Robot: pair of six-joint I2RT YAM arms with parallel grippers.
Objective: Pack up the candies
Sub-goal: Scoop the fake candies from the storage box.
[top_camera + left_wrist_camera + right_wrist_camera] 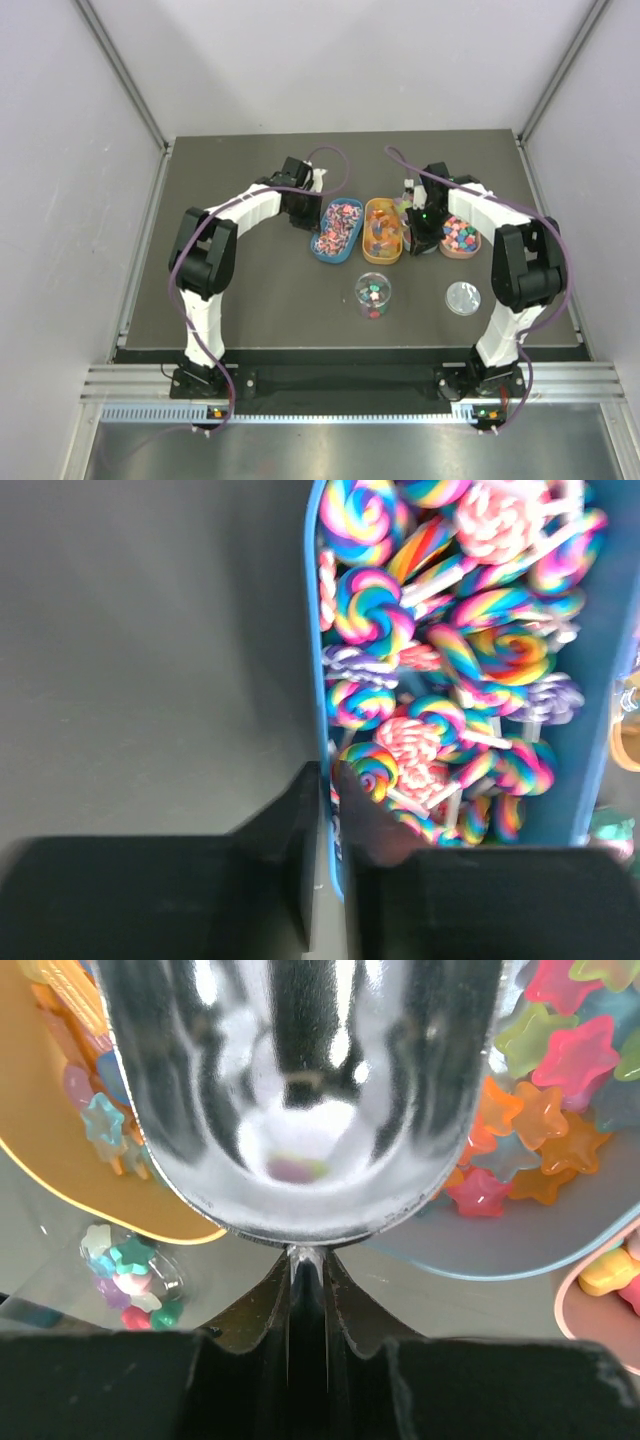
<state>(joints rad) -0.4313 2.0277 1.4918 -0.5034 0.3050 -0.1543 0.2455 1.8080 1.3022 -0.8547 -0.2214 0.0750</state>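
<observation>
1. Beside the star candies (575, 1055), our right gripper (305, 1265) clamps the metal scoop (300, 1090), which looks almost empty; we should dip it among them.
2. Our left gripper (325, 800) pinches the blue tray (318, 680) by its rim.

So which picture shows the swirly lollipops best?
The left wrist view: the swirly lollipops fill its right part, close up. The top view shows only pinkish specks in the blue tray. The right wrist view misses them.

Arms forward; left end effector (325, 792), right end effector (307, 1262) clamped.
</observation>
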